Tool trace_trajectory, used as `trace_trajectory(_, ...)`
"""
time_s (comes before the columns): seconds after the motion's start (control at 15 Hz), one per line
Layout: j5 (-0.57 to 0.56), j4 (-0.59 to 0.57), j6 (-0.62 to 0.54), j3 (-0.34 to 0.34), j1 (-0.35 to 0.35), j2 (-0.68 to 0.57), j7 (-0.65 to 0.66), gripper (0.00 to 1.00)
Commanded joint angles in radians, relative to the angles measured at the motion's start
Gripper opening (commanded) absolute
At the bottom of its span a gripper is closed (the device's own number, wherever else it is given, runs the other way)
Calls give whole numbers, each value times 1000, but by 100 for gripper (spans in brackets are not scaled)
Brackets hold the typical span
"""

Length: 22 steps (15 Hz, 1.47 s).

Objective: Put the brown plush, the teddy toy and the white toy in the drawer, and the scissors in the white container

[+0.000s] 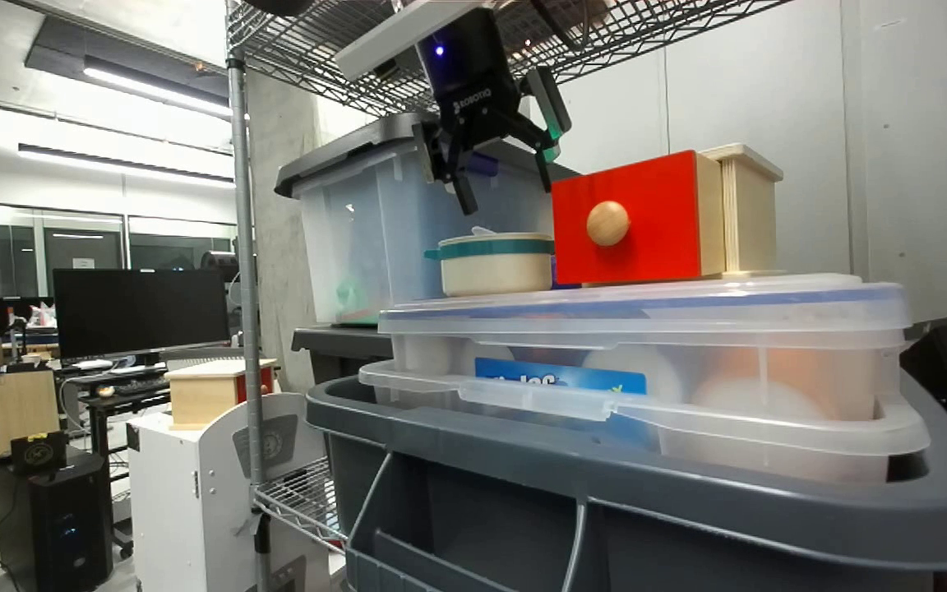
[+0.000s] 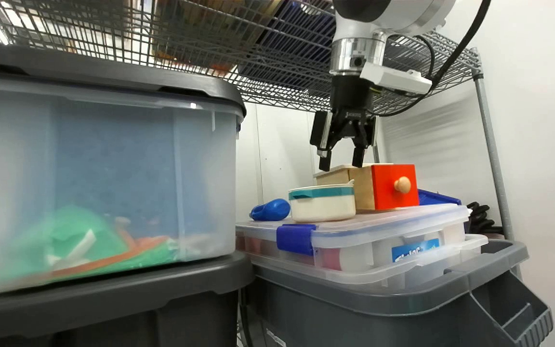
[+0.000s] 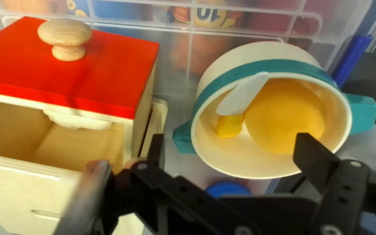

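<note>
Red drawer (image 1: pixel 658 218), cream-white container (image 2: pixel 323 208), black hand (image 2: pixel 341 161).
The drawer's front is plain red, its knob (image 3: pixel 65 32) and the casing (image 1: pixel 753 214) pale wood, with fine stripes along the casing's edges; the lump (image 3: pixel 77 120) inside is creamy white. A teal band (image 1: pixel 498 247) rings the container and its handles (image 3: pixel 362 112) match; in it, a round object (image 3: pixel 282 114) is plain orange-yellow and a slim piece (image 3: pixel 242 94) is white at one end, yellow at the other. The clear plastic box (image 1: pixel 778 316) has a dark-blue latch (image 2: pixel 297 238) and a brighter blue label (image 1: pixel 560 376) with white lettering. The tub (image 1: pixel 605 469) is mid grey, the scoop-like item (image 2: pixel 272 210) bright blue, and the wire shelf (image 2: pixel 200 48) a silvery-grey grid.
</note>
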State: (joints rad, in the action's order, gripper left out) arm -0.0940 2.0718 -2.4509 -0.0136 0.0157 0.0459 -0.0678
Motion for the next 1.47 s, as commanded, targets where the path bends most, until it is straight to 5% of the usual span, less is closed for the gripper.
trace_trajectory(0.0, 0, 50, 40, -11, 9, 59, -2, 100)
trace_trajectory(0.6, -51, 119, 202, -35, 4, 225, 58, 100)
trace_trajectory(1.4, -77, 116, 646, -81, 4, 360, 190, 100)
